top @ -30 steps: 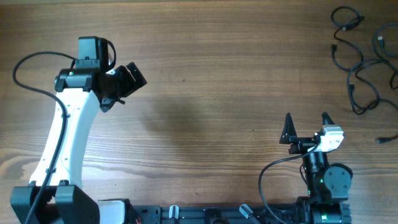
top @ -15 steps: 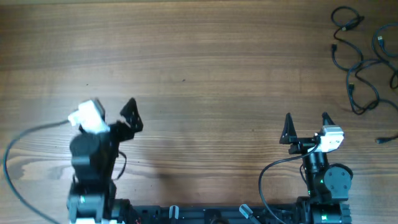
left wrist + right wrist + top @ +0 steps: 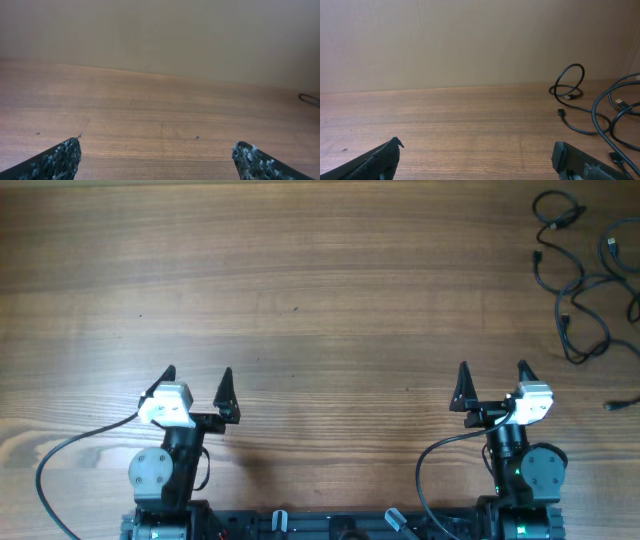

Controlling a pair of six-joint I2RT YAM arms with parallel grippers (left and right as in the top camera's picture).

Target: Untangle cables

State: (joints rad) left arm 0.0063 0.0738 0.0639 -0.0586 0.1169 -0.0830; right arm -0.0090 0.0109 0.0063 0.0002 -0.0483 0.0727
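The cables lie as loose black curls at the far right of the table, spread apart, with small plug ends. They also show at the right of the right wrist view, and one loop edge shows in the left wrist view. My left gripper is open and empty near the front edge at the left. My right gripper is open and empty near the front edge at the right, well short of the cables.
A single plug end lies at the right edge of the table, right of my right gripper. The wooden table stretches between both arms. Thick arm wires loop beside each base.
My left arm has drawn back from the far left of the table to its base at the front, gripper open. The right arm and the cables have not moved.
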